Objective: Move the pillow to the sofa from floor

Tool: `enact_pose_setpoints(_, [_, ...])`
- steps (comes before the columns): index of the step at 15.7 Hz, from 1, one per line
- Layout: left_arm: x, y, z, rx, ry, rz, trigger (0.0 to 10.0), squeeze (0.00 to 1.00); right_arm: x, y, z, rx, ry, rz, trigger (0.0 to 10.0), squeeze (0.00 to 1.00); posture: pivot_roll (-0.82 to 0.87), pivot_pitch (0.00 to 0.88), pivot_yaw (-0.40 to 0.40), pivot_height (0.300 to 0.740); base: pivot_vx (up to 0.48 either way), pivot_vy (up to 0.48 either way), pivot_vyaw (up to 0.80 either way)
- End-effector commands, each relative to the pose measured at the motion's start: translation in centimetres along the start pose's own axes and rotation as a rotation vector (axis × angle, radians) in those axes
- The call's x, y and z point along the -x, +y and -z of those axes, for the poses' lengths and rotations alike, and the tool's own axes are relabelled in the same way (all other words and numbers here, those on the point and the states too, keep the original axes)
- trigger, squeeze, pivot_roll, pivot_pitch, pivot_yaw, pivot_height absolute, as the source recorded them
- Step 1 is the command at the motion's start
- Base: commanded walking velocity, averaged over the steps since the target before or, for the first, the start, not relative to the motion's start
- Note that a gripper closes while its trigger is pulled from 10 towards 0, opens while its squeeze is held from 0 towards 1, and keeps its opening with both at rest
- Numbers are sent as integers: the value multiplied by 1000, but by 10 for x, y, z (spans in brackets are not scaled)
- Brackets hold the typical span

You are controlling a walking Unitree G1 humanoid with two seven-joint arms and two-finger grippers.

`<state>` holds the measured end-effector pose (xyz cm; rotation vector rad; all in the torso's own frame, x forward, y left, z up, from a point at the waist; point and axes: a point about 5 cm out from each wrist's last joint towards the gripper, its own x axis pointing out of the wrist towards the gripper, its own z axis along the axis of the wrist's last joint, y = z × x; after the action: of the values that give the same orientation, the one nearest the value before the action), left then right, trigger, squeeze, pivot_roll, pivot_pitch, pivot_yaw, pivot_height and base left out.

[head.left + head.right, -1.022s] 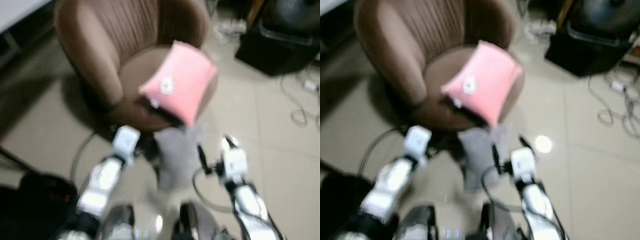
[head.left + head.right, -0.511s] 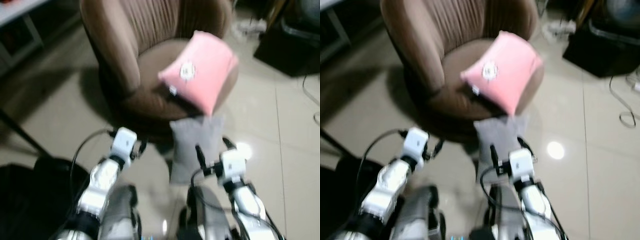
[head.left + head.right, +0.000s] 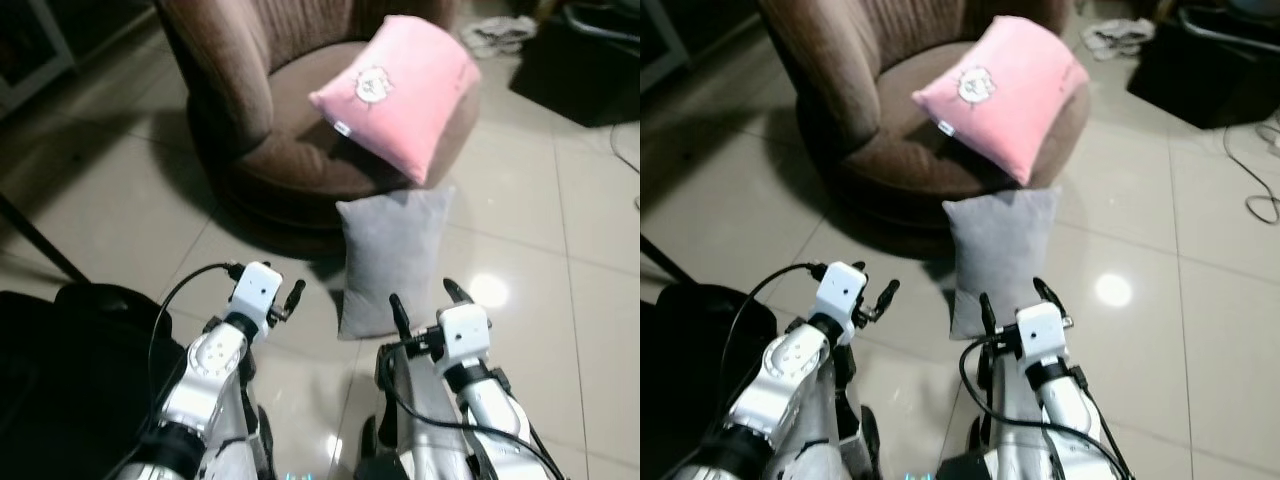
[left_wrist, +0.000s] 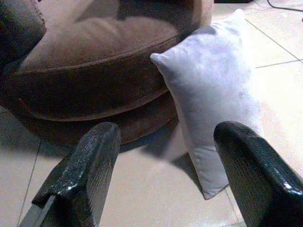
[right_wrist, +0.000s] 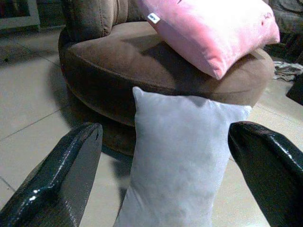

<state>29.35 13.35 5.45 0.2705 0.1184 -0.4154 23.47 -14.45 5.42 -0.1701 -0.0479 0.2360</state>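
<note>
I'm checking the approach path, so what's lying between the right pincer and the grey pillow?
Nothing: in the right wrist view, the way is clear from the open right pincer to the grey pillow, which leans against the brown chair.

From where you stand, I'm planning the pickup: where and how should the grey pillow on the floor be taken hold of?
Probably by its two long side edges near the top, with the left claw and right claw coming in from either side. The grey pillow stands upright on end, leaning on the brown sofa, so its sides are exposed.
</note>
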Motion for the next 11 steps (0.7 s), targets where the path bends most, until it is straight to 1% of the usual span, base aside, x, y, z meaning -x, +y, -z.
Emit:
enact_pose_setpoints(1, [0,-2,0,-6,6,8,10000,0,3,-3,1,7,12,11,10000,0,1,196,-31,522,0,0,0])
enact_pose_setpoints(6, [0,-2,1,0,14,7,10000,0,3,-3,3,11,21,-2,10000,0,2,201,-35,522,0,0,0])
enact_pose_setpoints(7, [0,-2,1,0,14,8,10000,0,2,-3,3,13,22,-7,10000,0,2,201,-35,522,240,0,0])
enact_pose_setpoints(9, [-1,-4,1,-26,19,13,10000,0,1,-2,3,11,24,-21,10000,0,5,201,-39,522,458,0,0])
enact_pose_setpoints(11, [-1,-5,1,-14,18,13,10000,0,1,-2,2,11,23,-26,10000,0,6,202,-40,522,456,0,0])
